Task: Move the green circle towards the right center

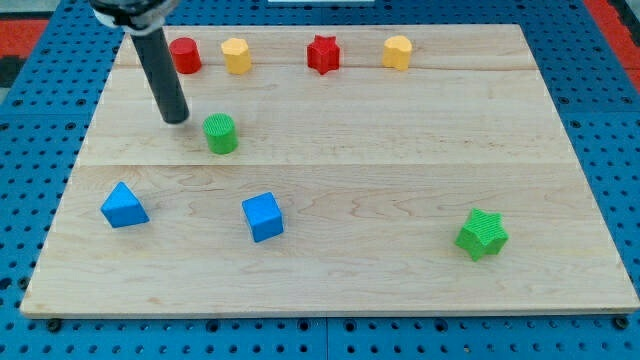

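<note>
Blocks of coloured plastic are spread over a pale wooden bench (400,190) that is set on a blue perforated surface (40,120). A short green cylinder, the green circle (221,133) of the task, is found in the left half of the bench, slightly towards the far side and well apart from the right centre. The dark straight rod is seen coming down from the far left, and my tip (176,119) is placed just to the left of the green circle and slightly farther back, close to it; whether contact is made cannot be told. No jaws are carried by the end effector, since it is a plain rod, so nothing is clamped.

Along the far edge a row of four blocks is laid out: a red cylinder (185,55) just right of the rod, a yellow block of roughly hexagonal shape (237,55) beside it, a red star (323,54) near the middle, and a second yellow block of rounded shape (397,52) farther right.

On the near side, a blue triangular block (123,205) is set at the left, a blue cube (263,216) is set right of it, and a green star (482,233) is set well apart at the near right.
</note>
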Available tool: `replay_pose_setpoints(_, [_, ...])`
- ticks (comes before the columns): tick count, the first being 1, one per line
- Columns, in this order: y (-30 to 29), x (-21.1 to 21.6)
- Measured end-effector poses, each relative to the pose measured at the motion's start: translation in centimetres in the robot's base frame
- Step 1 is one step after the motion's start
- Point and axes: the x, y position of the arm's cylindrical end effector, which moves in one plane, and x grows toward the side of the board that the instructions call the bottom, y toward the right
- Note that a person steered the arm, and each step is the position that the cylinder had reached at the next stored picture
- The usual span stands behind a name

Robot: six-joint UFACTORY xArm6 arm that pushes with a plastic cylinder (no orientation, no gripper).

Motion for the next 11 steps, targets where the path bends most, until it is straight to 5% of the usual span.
replay_pose_setpoints(2, [11.9, 0.8])
replay_pose_setpoints(3, [8.2, 0.9])
replay_pose_setpoints(7, [26.4, 6.2])
replay_pose_setpoints(8, [27.2, 12.0])
replay_pose_setpoints(9, [19.1, 11.9])
replay_pose_setpoints(11, [16.8, 4.8])
